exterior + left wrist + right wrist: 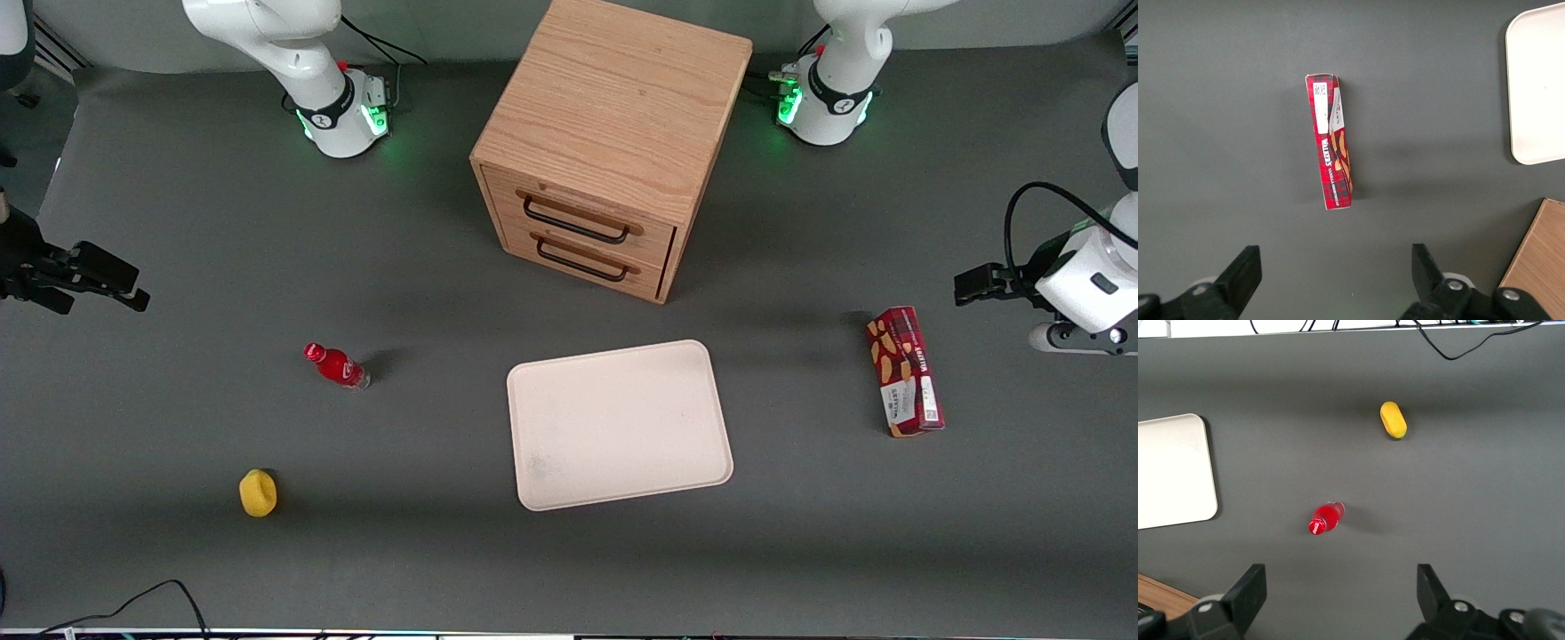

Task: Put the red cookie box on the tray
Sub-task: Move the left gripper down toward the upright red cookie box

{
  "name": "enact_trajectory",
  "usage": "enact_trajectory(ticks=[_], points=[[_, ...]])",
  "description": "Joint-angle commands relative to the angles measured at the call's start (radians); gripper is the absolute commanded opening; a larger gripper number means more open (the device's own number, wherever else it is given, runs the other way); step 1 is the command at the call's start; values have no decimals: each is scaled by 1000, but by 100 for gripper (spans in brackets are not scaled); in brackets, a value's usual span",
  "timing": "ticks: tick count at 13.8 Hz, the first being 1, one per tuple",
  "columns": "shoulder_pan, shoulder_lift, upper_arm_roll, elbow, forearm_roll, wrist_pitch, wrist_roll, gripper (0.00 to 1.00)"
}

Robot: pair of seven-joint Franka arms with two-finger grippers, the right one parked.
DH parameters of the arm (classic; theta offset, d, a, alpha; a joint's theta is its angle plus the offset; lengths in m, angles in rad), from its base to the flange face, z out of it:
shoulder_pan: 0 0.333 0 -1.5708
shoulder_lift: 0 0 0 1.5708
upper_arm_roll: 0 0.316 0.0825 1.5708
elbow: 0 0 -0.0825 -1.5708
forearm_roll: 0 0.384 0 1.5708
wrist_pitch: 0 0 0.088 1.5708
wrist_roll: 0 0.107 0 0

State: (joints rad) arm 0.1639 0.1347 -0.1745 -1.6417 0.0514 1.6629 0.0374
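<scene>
Left wrist view: gripper [1331,277] spread wide, nothing between the fingers [1245,270], hanging above bare grey table [1218,133] with the red cookie box [1333,143] lying just ahead of the fingertips, untouched. Box flat on a long side, its long axis running roughly in line with the gap between the fingers, so a grasp across the narrow width looks feasible after a short advance and a descent. Corner of the tray [1538,87] visible off to one side, well apart from the box; edge of the wooden drawer cabinet [1538,267] also in view.

Seen from the front: gripper [973,286] raised at the working arm's end of the table, near the red cookie box [905,371] but not over it. Box resting on the table [800,551], well clear of the tray [622,427], which sits in front of the cabinet [613,142] and holds nothing. Toward the parked arm's end, a small red bottle [336,365] and a yellow object [258,493], both irrelevant to the job.

Judged progress: barely begun. Nothing grasped, nothing moved onto the tray. Left to do: close in over the box, lower, pinch it, lift, carry it across to the tray, set down, release.
</scene>
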Motion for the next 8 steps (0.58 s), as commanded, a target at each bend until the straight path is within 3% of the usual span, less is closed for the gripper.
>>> enact_trajectory(ticks=[1, 8], points=[[0, 32, 4, -7, -10, 66, 10, 100], [2, 299, 6, 27, -15, 279, -14, 100]])
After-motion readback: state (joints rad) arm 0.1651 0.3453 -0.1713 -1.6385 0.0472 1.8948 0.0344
